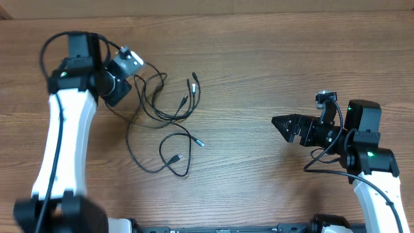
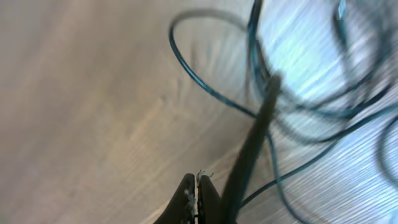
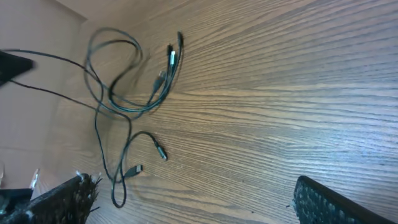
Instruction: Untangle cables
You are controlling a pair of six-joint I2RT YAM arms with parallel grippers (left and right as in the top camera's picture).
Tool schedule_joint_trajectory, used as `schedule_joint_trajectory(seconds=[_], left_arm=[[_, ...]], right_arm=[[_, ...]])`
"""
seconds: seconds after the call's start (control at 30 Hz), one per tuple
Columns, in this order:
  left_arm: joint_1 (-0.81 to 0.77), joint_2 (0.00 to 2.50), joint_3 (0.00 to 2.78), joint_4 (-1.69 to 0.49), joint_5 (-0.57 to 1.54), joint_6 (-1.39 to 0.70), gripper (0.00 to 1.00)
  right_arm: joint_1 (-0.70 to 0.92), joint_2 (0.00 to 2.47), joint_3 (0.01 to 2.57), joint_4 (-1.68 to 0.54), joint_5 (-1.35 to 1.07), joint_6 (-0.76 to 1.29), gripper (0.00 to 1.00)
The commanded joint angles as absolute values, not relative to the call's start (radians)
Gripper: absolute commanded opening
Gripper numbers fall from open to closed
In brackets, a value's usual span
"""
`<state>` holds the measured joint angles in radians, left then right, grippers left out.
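From above, my left gripper (image 1: 132, 63) is at the top corner of the cables (image 1: 165, 110) on the table (image 1: 259, 52); my right gripper (image 1: 284, 123) is well apart. Left wrist: my fingers (image 2: 186, 200) are squeezed shut, blurry cables (image 2: 211, 93) beside them. Right wrist: my fingers (image 3: 62, 199) are wide, cables (image 3: 134, 109) ahead

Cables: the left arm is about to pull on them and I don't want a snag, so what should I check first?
1. Left end effector shut: ok.
2. One of the cables actually pinched in it: cannot tell, the left wrist view is blurred.
3. Right end effector open and well apart from the cables: ok.
4. Cables separated from each other: not ok, their loops overlap.
5. Plug ends in sight on the table: ok in the overhead view.
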<state>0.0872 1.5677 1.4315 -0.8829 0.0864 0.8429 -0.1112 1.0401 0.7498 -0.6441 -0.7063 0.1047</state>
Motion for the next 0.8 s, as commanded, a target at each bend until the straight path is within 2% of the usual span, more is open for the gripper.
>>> schedule_joint_trajectory(seconds=[0.0,0.2,0.4,0.57,0.77], left_arm=[[0.074,1.408,1.438,-0.881,0.324,0.780,0.04],[0.004,1.211,1.438,-0.859,0.609,0.777,0.04],[-0.089,1.064,1.438,-0.754,0.844,0.760,0.04],[-0.120,0.965,1.438,-0.654,0.888,0.694,0.04],[-0.120,0.928,1.438,-0.662,0.888,0.630,0.04]], right_arm=[[-0.113,1.039,0.754,-0.641,-0.764,0.103,1.00],[-0.113,1.039,0.754,-0.619,-0.928,0.103,1.00],[-0.113,1.039,0.754,-0.534,-1.214,0.103,1.00],[-0.113,1.034,0.754,-0.462,-1.407,0.103,1.00],[-0.112,0.978,0.754,-0.420,-1.468,0.103,1.00]])
